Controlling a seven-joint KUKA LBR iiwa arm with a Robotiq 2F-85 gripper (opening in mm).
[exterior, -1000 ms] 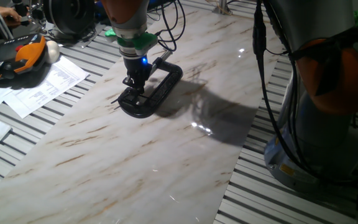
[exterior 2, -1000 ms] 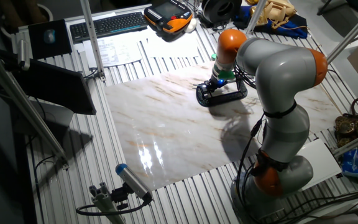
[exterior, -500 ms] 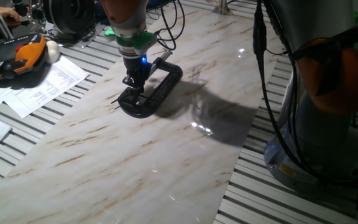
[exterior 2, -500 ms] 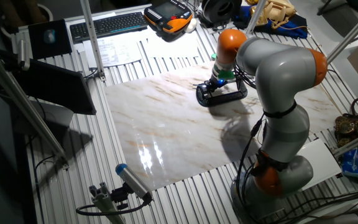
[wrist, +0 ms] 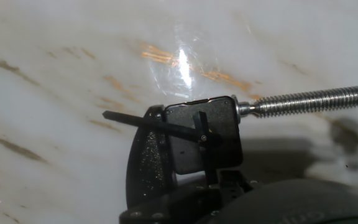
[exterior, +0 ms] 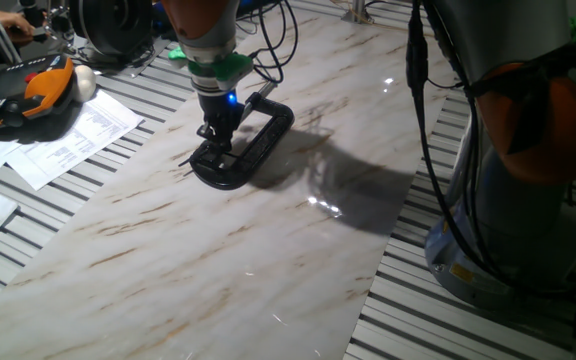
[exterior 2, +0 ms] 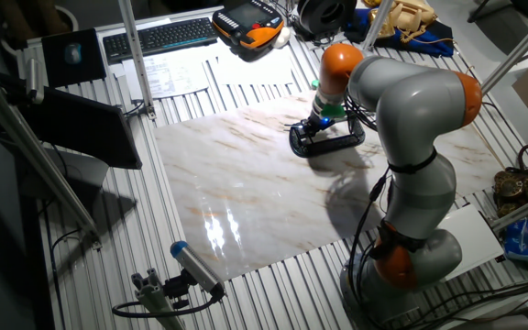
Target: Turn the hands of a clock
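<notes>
The clock (wrist: 191, 134) is a small black square plate held in the jaw of the black C-clamp (exterior: 243, 150), which lies on the marble slab. Its long hand (wrist: 142, 123) points left past the plate's edge. Its short hand (wrist: 201, 124) runs up and down through the pivot. My gripper (exterior: 215, 138) stands straight over the clock end of the clamp, and it also shows in the other fixed view (exterior 2: 315, 126). Its fingers look closed together, with the tips (wrist: 229, 182) at the lower end of the short hand. They do not pinch the hand.
The clamp's threaded screw (wrist: 316, 99) runs off to the right. The marble slab (exterior: 268, 250) lies on a slatted table. Papers (exterior: 63, 145) and an orange-black pendant (exterior: 28, 95) lie at the left. The arm's base (exterior 2: 411, 257) stands at the slab's right edge.
</notes>
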